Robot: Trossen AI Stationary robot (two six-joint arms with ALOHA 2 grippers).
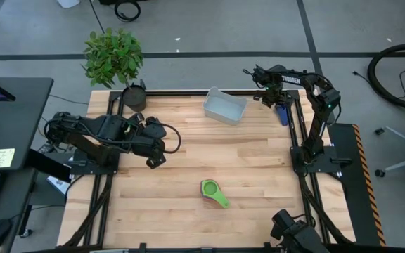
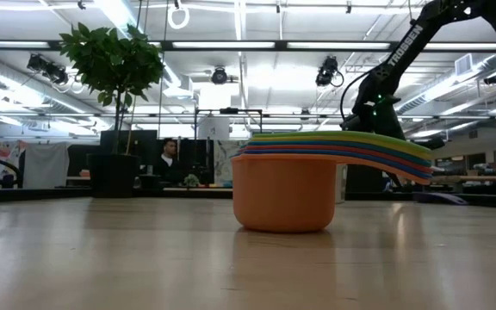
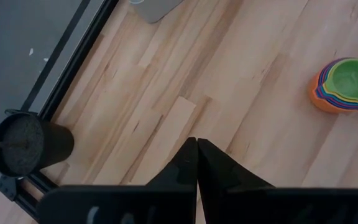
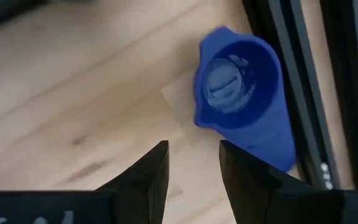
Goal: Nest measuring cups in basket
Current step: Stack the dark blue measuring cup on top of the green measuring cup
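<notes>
A stack of nested measuring cups (image 1: pixel 213 191) stands on the table's near middle, green on top and orange at the bottom (image 2: pixel 287 194); it also shows in the left wrist view (image 3: pixel 347 84). A lone blue cup (image 4: pixel 238 93) sits mouth up by the table's right edge (image 1: pixel 282 112), its flat handle lying beside the dark frame rail. My right gripper (image 4: pixel 193 163) hovers open above the table just beside it, touching nothing. The pale basket (image 1: pixel 224 107) stands at the far middle. My left gripper (image 3: pixel 196 155) hangs shut over the table's left part (image 1: pixel 155 160).
A dark plant pot (image 1: pixel 135 95) with a leafy plant stands at the far left corner, also seen in the left wrist view (image 3: pixel 23 146). Dark frame rails (image 4: pixel 303 74) run along the table's right edge next to the blue cup. Bare wood lies between stack and basket.
</notes>
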